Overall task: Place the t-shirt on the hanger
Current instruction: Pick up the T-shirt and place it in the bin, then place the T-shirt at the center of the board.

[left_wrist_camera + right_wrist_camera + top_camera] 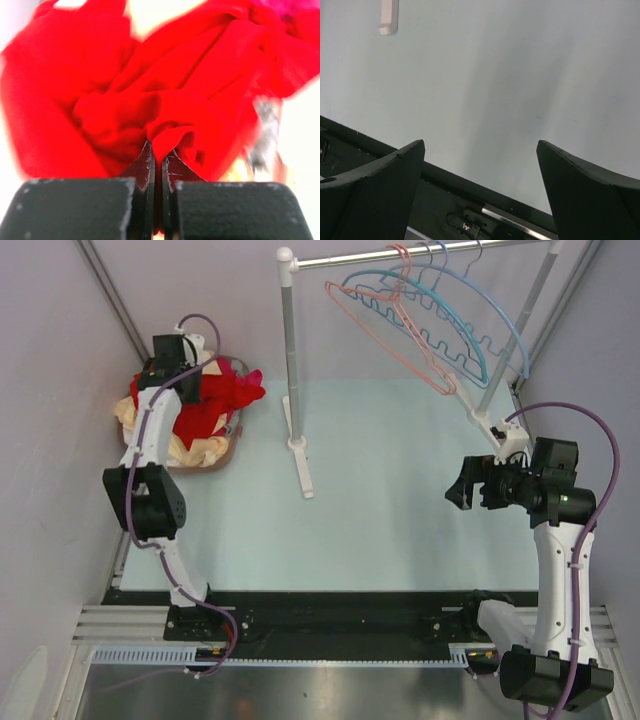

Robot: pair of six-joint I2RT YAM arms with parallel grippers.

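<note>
The red t-shirt lies bunched on top of a pile of clothes in a basket at the far left. My left gripper reaches down into that pile. In the left wrist view the left gripper is shut on a raised fold of the t-shirt. The salmon-pink hanger hangs from the rail at the back, in front of the blue ones. My right gripper hovers over the table at the right, open and empty, with bare table between its fingers.
The basket also holds a pale yellow garment. A white rack post stands mid-table on a long foot. Blue wavy hangers hang on the rail. The rack's right leg slopes down near my right arm.
</note>
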